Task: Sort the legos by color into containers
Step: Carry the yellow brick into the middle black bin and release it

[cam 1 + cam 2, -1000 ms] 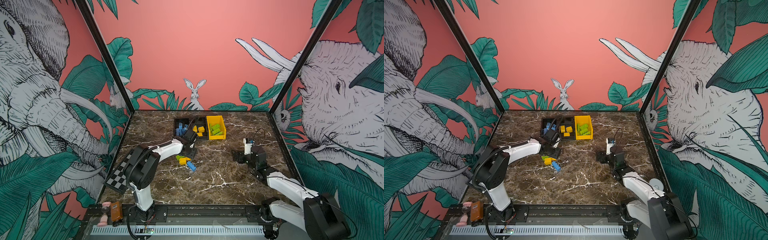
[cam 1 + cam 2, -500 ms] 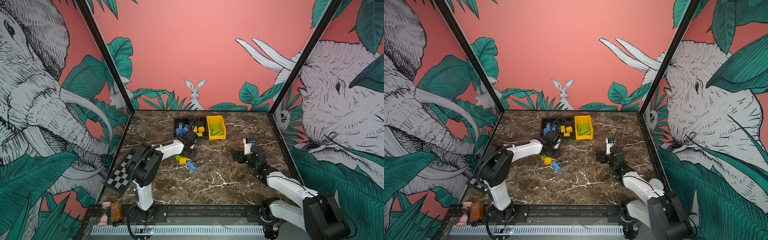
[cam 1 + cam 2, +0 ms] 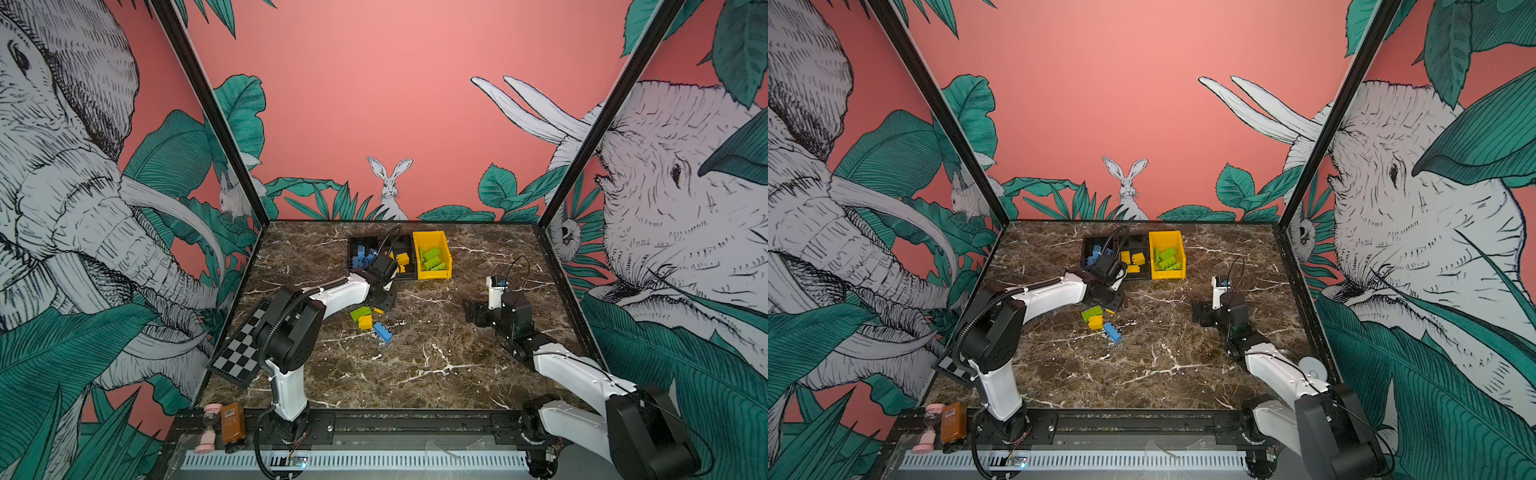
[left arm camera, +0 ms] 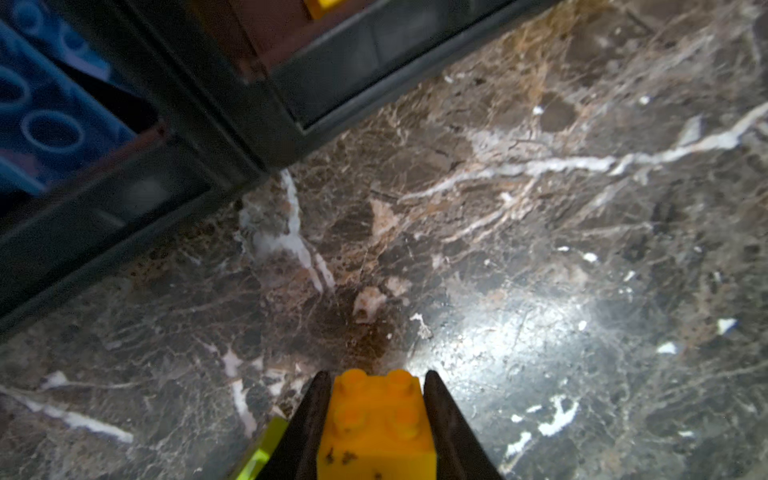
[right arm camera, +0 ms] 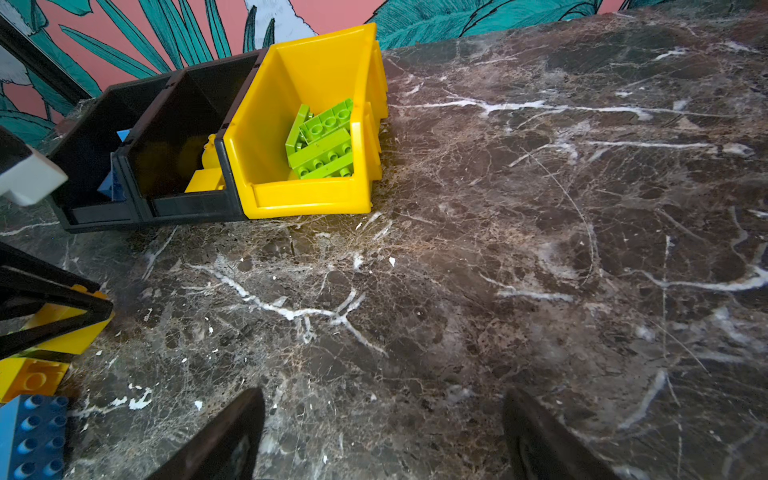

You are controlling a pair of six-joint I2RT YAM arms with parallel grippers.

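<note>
The yellow brick (image 4: 376, 419) is a small block of glossy moulded plastic with four round studs and a few dark specks on one face. The left gripper (image 4: 376, 376) pinches it, one black tapered finger pressed flat against each side. It sits low over the table (image 3: 415, 374), just in front of the black bins. In both top views it shows only as a yellow sliver at the gripper's tip. Just beside it a green brick (image 3: 360, 312), a second yellow brick (image 3: 365, 322) and a longer blue brick (image 3: 382, 332) lie loose in a tight cluster, all studded and hard-edged. At the back three open-fronted plastic bins stand side by side and touching. A black bin (image 3: 357, 243) holds blue bricks, a middle black bin (image 5: 187, 205) holds yellow ones, and a bright yellow bin (image 5: 307, 199) holds a heap of lime-green bricks (image 5: 324, 145). The tabletop is dark brown marble-patterned, polished enough to throw glare and veined with white. The right gripper (image 5: 382, 399) rests well apart on the right, its fingers spread wide over bare marble with nothing between them. An orange-brown box (image 3: 232, 422) on the front rail carries a label too small to read.
</note>
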